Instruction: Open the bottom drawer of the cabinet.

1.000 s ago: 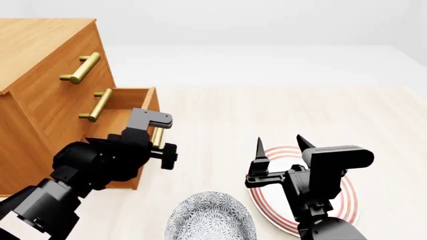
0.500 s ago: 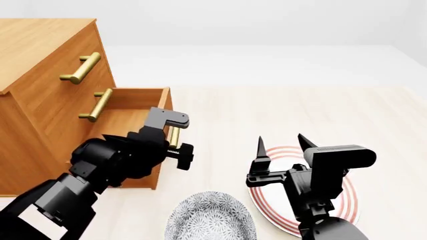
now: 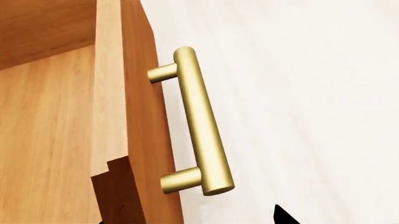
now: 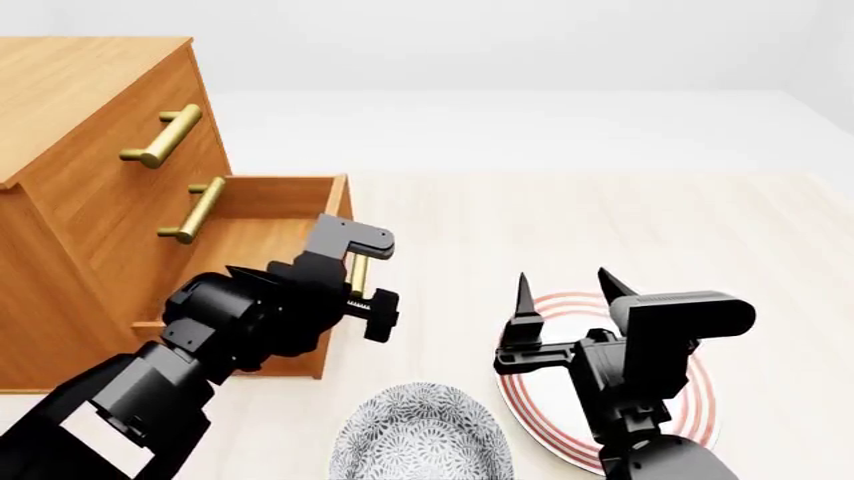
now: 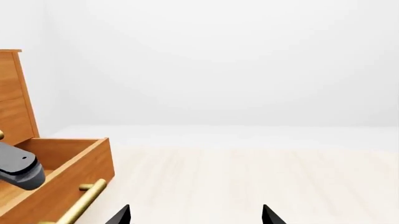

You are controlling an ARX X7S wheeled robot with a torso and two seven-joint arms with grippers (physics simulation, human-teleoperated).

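The orange-brown cabinet (image 4: 80,110) stands at the left in the head view. Its bottom drawer (image 4: 260,235) is pulled well out, with the inside showing. My left gripper (image 4: 352,282) is at the drawer's front, by the brass handle (image 3: 201,122). It is open: one black fingertip (image 3: 283,217) shows on the floor side of the handle, and the drawer front's edge (image 3: 134,140) lies between the jaws. The handle's bar is beyond the fingertips, not clamped. My right gripper (image 4: 562,285) hangs open and empty above the plate, far from the drawer (image 5: 68,172).
A red-ringed plate (image 4: 694,400) lies on the pale floor under the right arm. A grey patterned bowl (image 4: 420,435) sits near the front, between the arms. Two shut drawers with brass handles (image 4: 163,137) (image 4: 195,210) are above the open one.
The bottom drawer has slid further out of the cabinet, toward the right, and my left gripper has moved with its front. The right arm has barely moved.
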